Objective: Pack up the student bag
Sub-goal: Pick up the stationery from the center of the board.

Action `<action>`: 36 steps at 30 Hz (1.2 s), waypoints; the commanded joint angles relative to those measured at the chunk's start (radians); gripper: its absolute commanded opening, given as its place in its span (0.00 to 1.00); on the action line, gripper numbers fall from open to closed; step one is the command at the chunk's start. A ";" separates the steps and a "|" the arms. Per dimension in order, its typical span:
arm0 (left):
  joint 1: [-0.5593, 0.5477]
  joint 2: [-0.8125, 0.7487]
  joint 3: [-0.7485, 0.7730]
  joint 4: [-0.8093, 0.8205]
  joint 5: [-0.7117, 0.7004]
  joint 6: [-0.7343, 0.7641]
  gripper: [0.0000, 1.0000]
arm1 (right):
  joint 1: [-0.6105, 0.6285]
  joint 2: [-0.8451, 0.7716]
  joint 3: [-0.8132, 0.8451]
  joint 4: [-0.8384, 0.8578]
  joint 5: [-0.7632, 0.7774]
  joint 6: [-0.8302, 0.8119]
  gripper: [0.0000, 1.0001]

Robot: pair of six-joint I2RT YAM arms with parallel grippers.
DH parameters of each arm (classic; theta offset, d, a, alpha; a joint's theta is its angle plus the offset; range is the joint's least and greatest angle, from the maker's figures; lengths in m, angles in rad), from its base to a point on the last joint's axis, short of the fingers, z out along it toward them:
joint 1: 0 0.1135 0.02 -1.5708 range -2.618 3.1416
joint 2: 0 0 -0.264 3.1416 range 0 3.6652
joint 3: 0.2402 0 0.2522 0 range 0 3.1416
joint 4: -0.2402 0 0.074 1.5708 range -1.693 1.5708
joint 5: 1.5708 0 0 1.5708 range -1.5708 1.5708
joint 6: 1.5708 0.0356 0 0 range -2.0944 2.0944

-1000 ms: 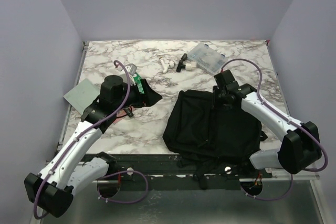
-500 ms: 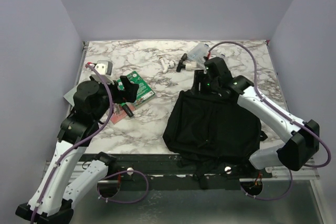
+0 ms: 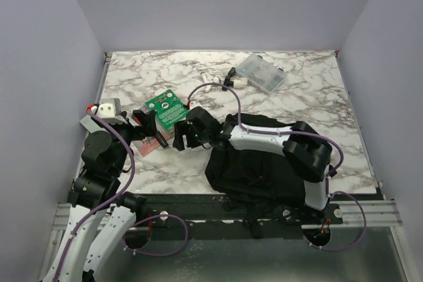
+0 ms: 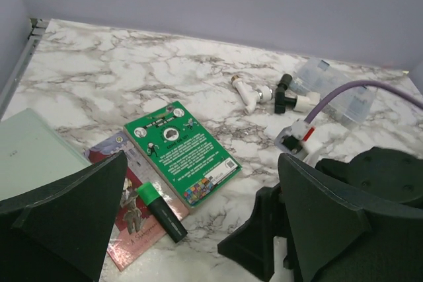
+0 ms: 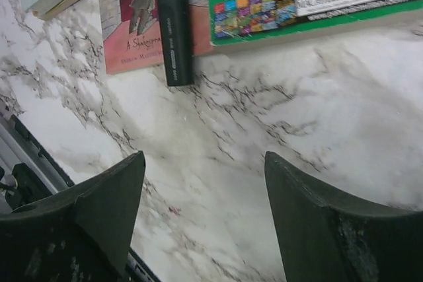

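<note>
At the far left of the marble worktop (image 3: 132, 70) a pale green notebook (image 4: 30, 156) lies flat by the edge. The left arm (image 3: 99, 156) rises in front of it. The left fingers (image 4: 59, 216) are spread wide and hold nothing; they are raised and angled over the small pile of books.

A thin pink booklet (image 4: 129, 212) lies just right of the notebook, right against it. A black marker with a green cap (image 4: 162, 211) lies across the booklet, its black end reaching out onto bare marble in the right wrist view. A green book (image 3: 165, 107) lies flat just beyond the marker, over the booklet's far edge.

The right fingers (image 5: 99, 216) are also well apart and empty. They hang low over bare worktop on the near side of the marker and the green book, touching neither.

Further back, near the middle, are a small white fitting (image 4: 250, 94) and a black-and-white one (image 4: 287, 94), close together.

The student bag (image 3: 264, 163) lies flat on the worktop right of centre, at the near edge, with its straps spilling over the front. The right arm (image 3: 264, 138) stretches leftward across the bag's far side, trailing a purple cable (image 3: 228, 100).

A small clear compartment box (image 3: 261, 74) sits at the back right, well apart from the bag.
</note>
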 commanded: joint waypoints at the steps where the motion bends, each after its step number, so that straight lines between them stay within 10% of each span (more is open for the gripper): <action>1: 0.007 -0.025 -0.012 0.055 -0.063 0.015 0.98 | 0.058 0.119 0.072 0.186 0.069 0.021 0.77; 36: 0.041 0.013 -0.010 0.050 -0.012 -0.015 0.98 | 0.184 0.473 0.414 0.050 0.396 -0.154 0.59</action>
